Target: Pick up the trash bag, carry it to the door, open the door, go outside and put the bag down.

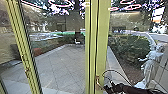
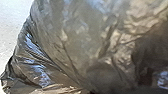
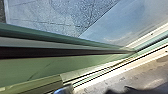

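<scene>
A dark, glossy trash bag (image 2: 75, 45), creased and bulging, is close in front of the left wrist camera, beside a pale surface (image 2: 12, 27); its position relative to the door cannot be told. Whether the left gripper is spread or pressed together cannot be told either. The right gripper (image 1: 108, 88) is at the lower part of the yellow-green door frame (image 1: 102, 37), close to its handle (image 1: 97, 81); its state is also unclear. Beyond the door frame, grey paving (image 1: 60, 62) stretches to the left, with green shrubs (image 1: 130, 48) and a white statue (image 1: 150, 63) to the right.
</scene>
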Controlling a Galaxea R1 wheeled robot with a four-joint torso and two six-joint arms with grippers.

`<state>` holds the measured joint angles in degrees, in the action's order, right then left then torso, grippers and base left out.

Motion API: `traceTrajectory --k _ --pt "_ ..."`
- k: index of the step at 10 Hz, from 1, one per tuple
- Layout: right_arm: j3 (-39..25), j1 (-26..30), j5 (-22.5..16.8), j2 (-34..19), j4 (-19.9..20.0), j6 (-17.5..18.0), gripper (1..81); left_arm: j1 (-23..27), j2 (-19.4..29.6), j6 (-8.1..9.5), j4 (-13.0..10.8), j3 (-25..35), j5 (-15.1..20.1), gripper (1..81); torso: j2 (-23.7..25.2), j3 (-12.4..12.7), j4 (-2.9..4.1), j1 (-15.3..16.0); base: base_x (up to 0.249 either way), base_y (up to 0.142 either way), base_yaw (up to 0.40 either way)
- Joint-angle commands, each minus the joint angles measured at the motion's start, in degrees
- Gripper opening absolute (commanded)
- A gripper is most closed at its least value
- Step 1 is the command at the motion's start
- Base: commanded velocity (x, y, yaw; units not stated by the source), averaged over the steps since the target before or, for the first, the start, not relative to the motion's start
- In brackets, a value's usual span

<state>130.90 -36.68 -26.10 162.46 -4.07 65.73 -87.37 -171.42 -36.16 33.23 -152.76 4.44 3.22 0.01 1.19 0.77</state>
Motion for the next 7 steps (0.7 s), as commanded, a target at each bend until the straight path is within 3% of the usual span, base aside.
traceTrajectory --k 1,6,7 --pt "-1.7 0.5 -14.0 4.2 -0.6 -2.4 81.1 2.9 -0.1 -0.23 0.6 0.3 4.5 1.0 0.0 -2.2 0.0 0.0 0.0 0.0 0.0" --pt "-1.6 3.4 -13.8 2.8 -0.1 -2.4 81.1 2.5 0.2 -0.23 0.7 0.3 4.5 1.0 0.1 -8.1 -0.04 -0.1 0.0 0.0 0.0" --pt "-1.6 4.5 -12.9 2.2 -0.1 -2.3 81.1 2.4 0.3 -0.14 0.7 0.3 4.5 1.0 0.1 -7.6 -0.06 -0.2 0.0 0.0 0.0"
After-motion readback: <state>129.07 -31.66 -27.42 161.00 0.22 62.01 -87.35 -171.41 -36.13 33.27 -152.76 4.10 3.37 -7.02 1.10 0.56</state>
